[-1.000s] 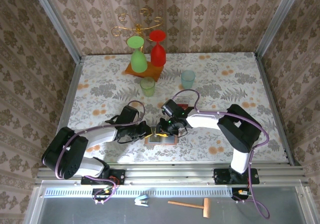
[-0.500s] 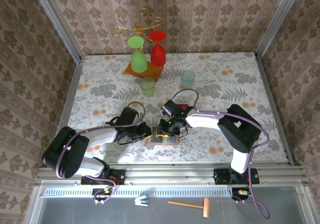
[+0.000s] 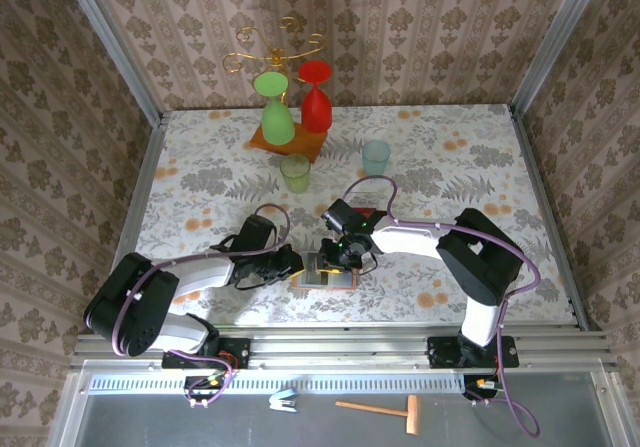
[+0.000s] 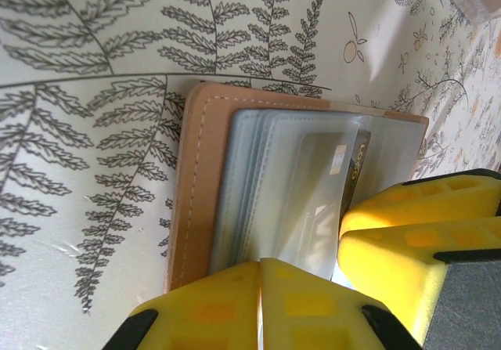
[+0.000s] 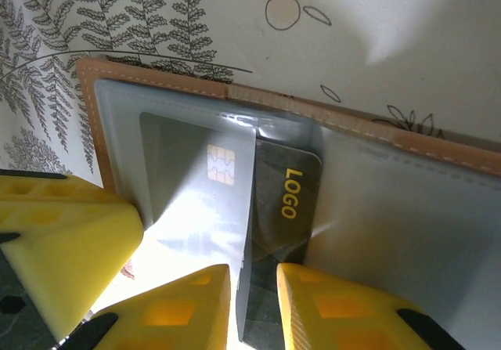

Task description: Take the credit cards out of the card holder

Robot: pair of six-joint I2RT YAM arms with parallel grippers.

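Note:
The card holder [image 3: 325, 276] lies open on the table between my arms. Its tan rim [image 4: 192, 185] frames grey-blue clear sleeves. My left gripper [image 4: 262, 262] is shut, its tips against the near edge of the sleeves [image 3: 293, 265]. A dark credit card [image 5: 283, 197] marked LOGO sticks partly out from the sleeves. My right gripper [image 5: 254, 303] is part open over the card's near end, with a narrow gap between the fingers [image 3: 335, 259]. Another card with a chip [image 5: 221, 166] sits inside a sleeve. The holder's tan rim [image 5: 438, 150] runs behind the cards.
At the back hang a green glass [image 3: 277, 112] and a red glass [image 3: 316, 102] upside down from a gold rack with a wooden base [image 3: 288, 147]. A green cup [image 3: 295, 172] and a teal cup [image 3: 376, 157] stand in the middle. A small red flat thing [image 3: 370, 211] lies by the right arm.

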